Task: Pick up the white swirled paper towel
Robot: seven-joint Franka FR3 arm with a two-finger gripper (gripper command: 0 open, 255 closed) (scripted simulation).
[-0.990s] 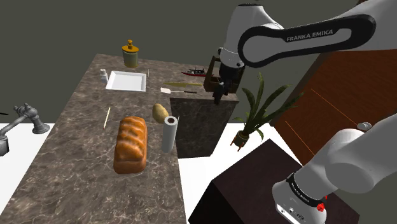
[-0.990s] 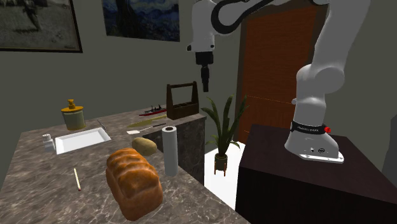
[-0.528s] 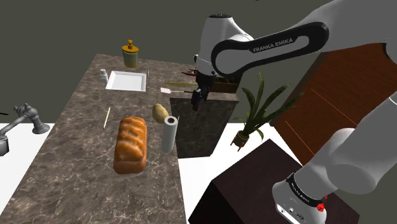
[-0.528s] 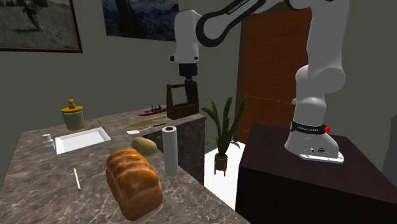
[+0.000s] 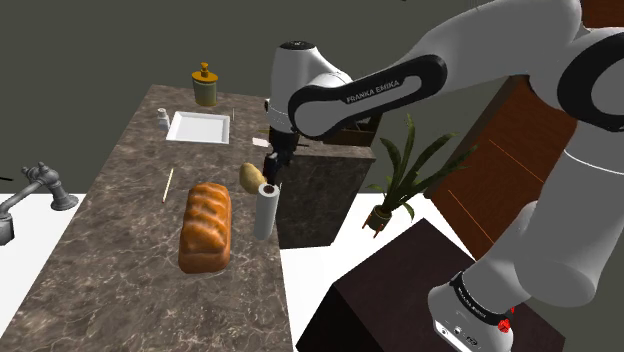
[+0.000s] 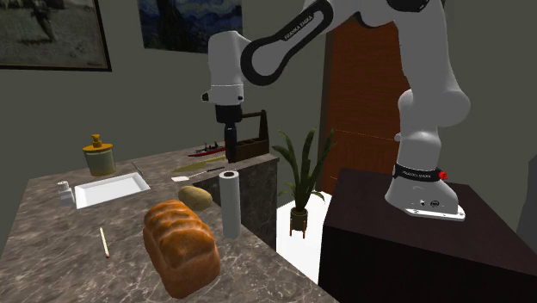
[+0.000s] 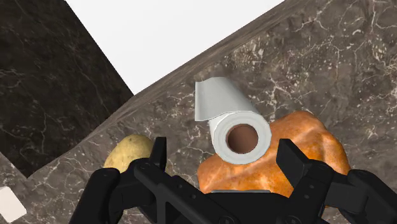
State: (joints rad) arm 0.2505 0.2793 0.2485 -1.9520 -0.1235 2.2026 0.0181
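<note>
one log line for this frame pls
phase: pre-grasp | gripper: open, over paper towel | paper towel: upright on counter, not held | beside: bread loaf, potato

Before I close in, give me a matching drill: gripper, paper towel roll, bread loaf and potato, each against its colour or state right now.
Column one:
1. paper towel roll
2. bread loaf
3. potato
4. gripper

Column two:
A. open, hovering over the roll's top end
B. golden brown, lying flat
C. white, standing upright
D. yellowish, lying beside the roll

Pairs: 1-C, 2-B, 3-D, 4-A.
</note>
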